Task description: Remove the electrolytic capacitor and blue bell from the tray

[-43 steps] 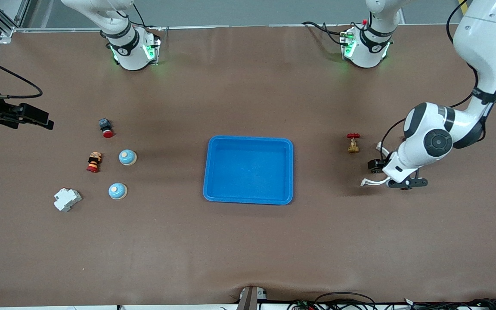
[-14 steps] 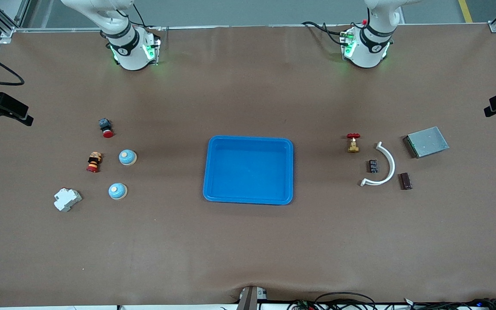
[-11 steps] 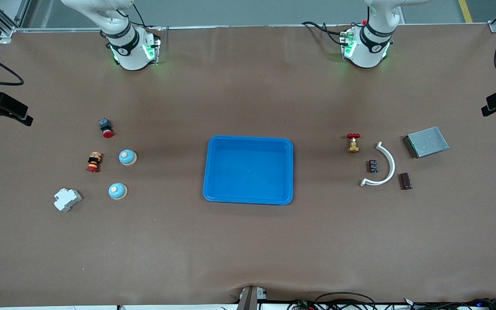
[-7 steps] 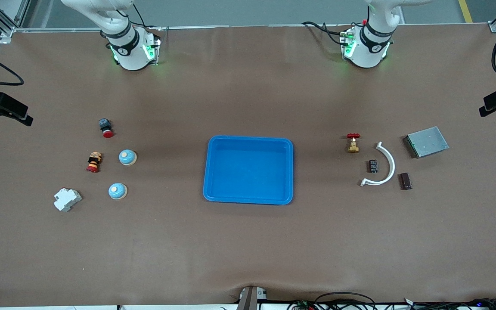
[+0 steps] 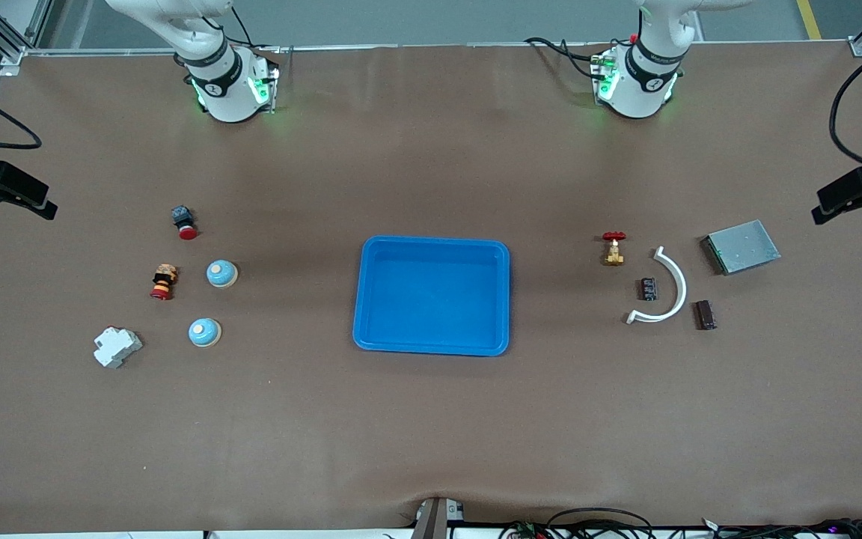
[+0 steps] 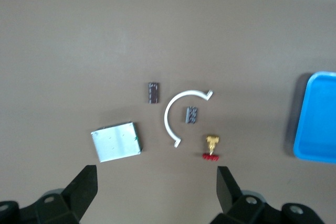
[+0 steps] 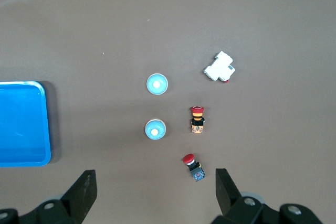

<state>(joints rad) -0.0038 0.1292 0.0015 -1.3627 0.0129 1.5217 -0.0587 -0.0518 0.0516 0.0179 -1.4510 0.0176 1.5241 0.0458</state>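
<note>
Two round blue bells point(image 5: 221, 273) point(image 5: 204, 332) sit toward the right arm's end of the table; the right wrist view shows both bells point(image 7: 157, 84) point(image 7: 155, 129). A small black capacitor point(image 5: 649, 288) point(image 6: 192, 115) lies inside the curve of a white strip toward the left arm's end. The blue tray point(image 5: 361, 299) rests in the middle with nothing in it. My left gripper point(image 5: 824, 209) point(image 6: 157, 192) hangs high over the left arm's end, open, nothing between its fingers. My right gripper point(image 5: 34, 203) point(image 7: 156, 192) hangs high over the right arm's end, open and holding nothing.
Near the capacitor lie a white curved strip point(image 5: 669, 288), a red-handled brass valve point(image 5: 613, 248), a dark brown block point(image 5: 705, 314) and a grey metal box point(image 5: 742, 246). By the bells are two red push buttons point(image 5: 184, 222) point(image 5: 164, 281) and a white breaker point(image 5: 117, 346).
The left arm, low over the white strip three seconds ago, has lifted out to the table's end; in the last second its gripper drifts only a little. The right gripper holds still.
</note>
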